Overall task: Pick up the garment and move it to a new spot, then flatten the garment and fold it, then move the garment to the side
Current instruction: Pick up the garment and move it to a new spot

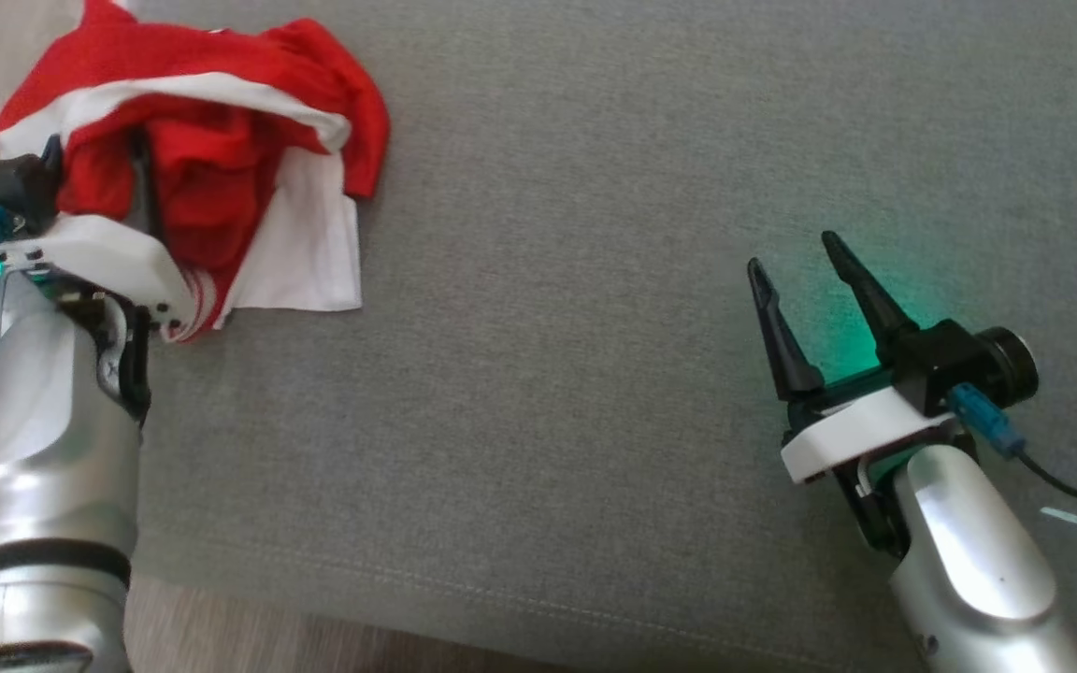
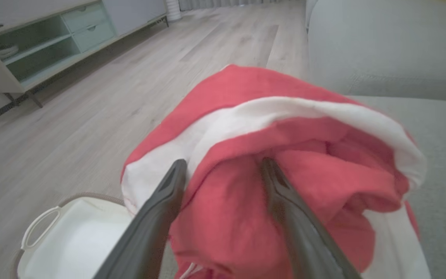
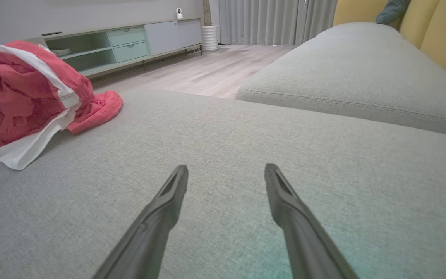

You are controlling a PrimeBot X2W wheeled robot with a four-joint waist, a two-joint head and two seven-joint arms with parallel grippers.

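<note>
At the far left my left tool (image 2: 223, 162) stands wide open and pushed into the garment (image 1: 211, 178). One finger lies against the white band and the other sits in a red crease, with nothing pinched yet. The garment is a crumpled red and white heap at the far left corner of the grey sofa cushion (image 1: 595, 187), close to the edge above the wooden floor. I judge it light, soft and limp, so it will sag and trail when lifted, and a thin fold could slip out. I would close on the thick red ridge between the fingers, not on the loose white flap lying flat towards me. Across bare cushion, well apart, my right tool (image 1: 793, 252) hangs wide open and holds nothing.
</note>
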